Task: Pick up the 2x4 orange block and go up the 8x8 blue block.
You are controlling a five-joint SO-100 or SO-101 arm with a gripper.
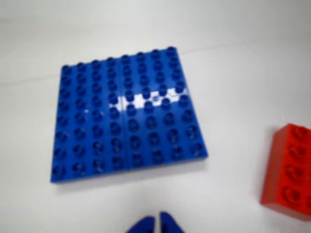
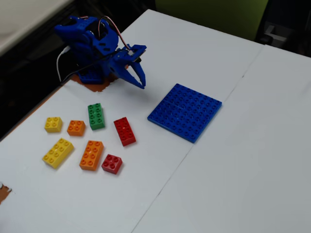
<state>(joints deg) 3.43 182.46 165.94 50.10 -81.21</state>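
Note:
The 2x4 orange block [image 2: 92, 155] lies on the white table at the lower left of the fixed view, among other bricks; it is out of the wrist view. The 8x8 blue block [image 2: 185, 112] lies flat at the table's middle and fills the centre of the wrist view [image 1: 127, 116]. My blue gripper [image 2: 142, 82] hangs above the table, left of the blue plate and up and to the right of the bricks. Its jaws are closed with only a thin slit between the tips, shown at the bottom edge of the wrist view [image 1: 157, 222], and hold nothing.
Other bricks lie near the orange block: a long red one [image 2: 125, 131] [image 1: 289, 170], a small red one [image 2: 112, 163], a green one [image 2: 96, 116], a small orange one [image 2: 76, 127], a long yellow one [image 2: 58, 152] and a small yellow one [image 2: 53, 124]. The arm's base [image 2: 90, 43] stands at the table's back left.

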